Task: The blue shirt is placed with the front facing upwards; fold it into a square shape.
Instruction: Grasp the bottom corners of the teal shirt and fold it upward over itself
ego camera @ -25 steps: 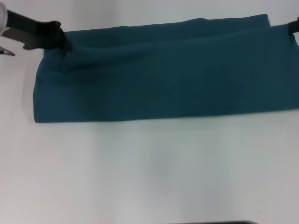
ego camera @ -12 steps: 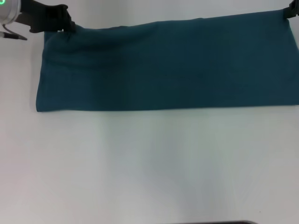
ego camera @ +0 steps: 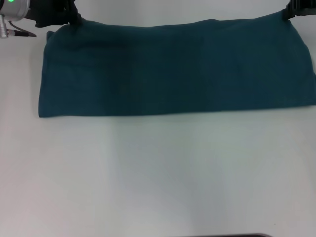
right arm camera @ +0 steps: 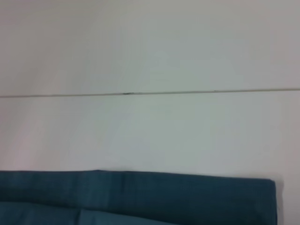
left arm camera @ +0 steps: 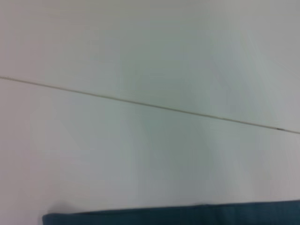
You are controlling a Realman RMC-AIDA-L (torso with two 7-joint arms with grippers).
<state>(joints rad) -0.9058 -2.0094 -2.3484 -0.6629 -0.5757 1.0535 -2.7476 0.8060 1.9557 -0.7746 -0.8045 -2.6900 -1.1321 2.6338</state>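
Note:
The blue shirt [ego camera: 173, 69] hangs as a long teal band over the far half of the white table, its far edge held up off the surface, plain side up, with no lettering showing. My left gripper [ego camera: 73, 19] sits at the band's far left corner, shut on the cloth edge. At the far right corner is my right gripper [ego camera: 290, 12], mostly cut off by the picture's edge and holding that corner. The left wrist view shows only a thin strip of the shirt [left arm camera: 187, 215]. A folded edge of the shirt [right arm camera: 140, 197] with a second layer shows in the right wrist view. No fingers show in either wrist view.
The white table [ego camera: 158, 173] stretches bare from the shirt towards me. A thin seam [left arm camera: 150, 105] crosses the surface beyond the shirt, and the seam [right arm camera: 140, 93] shows in the right wrist view too. A dark strip [ego camera: 237, 235] lies at the near edge.
Both grippers moved away from me with the shirt's far edge. That edge is still held up and now hides the layer behind it.

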